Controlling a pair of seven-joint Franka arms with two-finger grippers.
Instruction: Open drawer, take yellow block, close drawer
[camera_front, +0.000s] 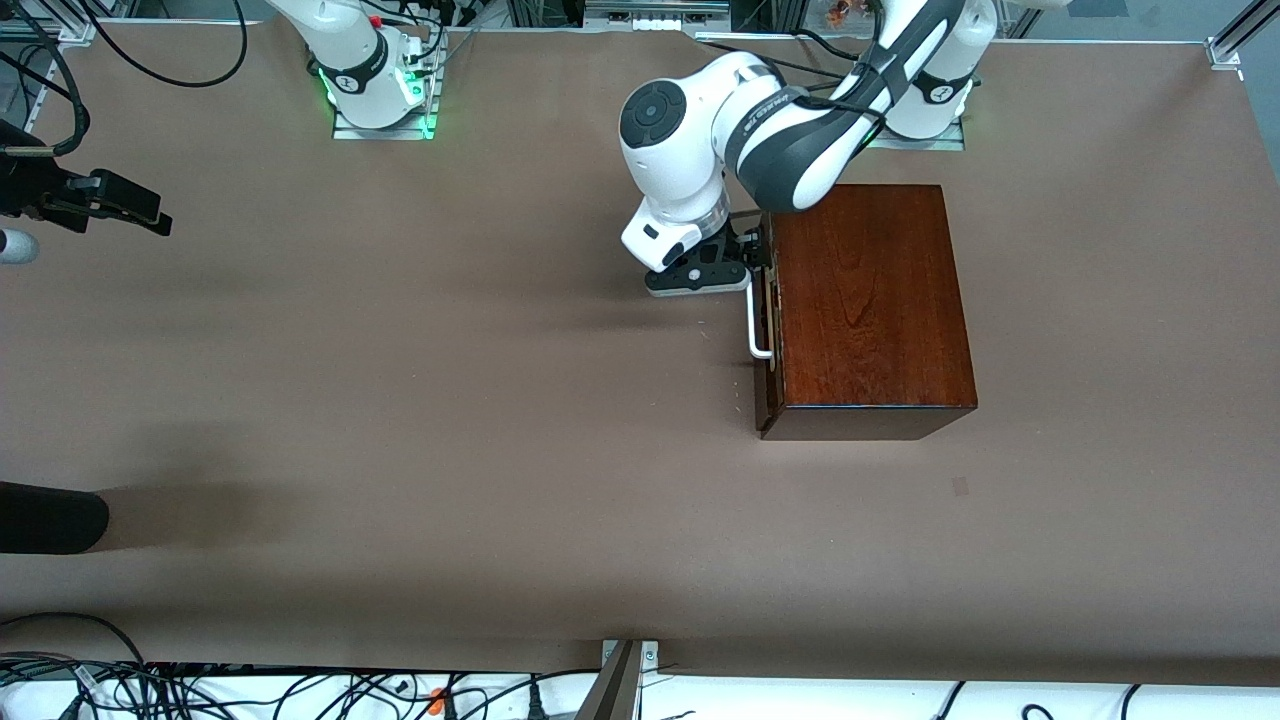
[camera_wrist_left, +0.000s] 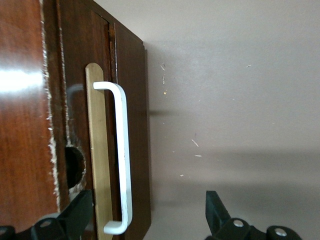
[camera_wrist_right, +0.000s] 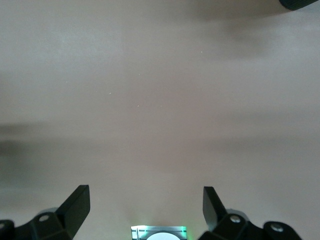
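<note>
Straddling the closed drawer's (camera_front: 768, 330) handle (camera_wrist_left: 122, 155), left tool (camera_wrist_left: 150, 220) spread; right tool (camera_wrist_right: 146, 210) spread, waiting.

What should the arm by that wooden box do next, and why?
Probably close the left gripper on the white handle. The drawer looks shut, and the open fingers already straddle the handle's end. The right gripper waits open over bare table.

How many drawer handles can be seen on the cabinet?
1: a white bar handle on the drawer front, facing the right arm's end of the table. Other visible cabinet faces have none.
</note>
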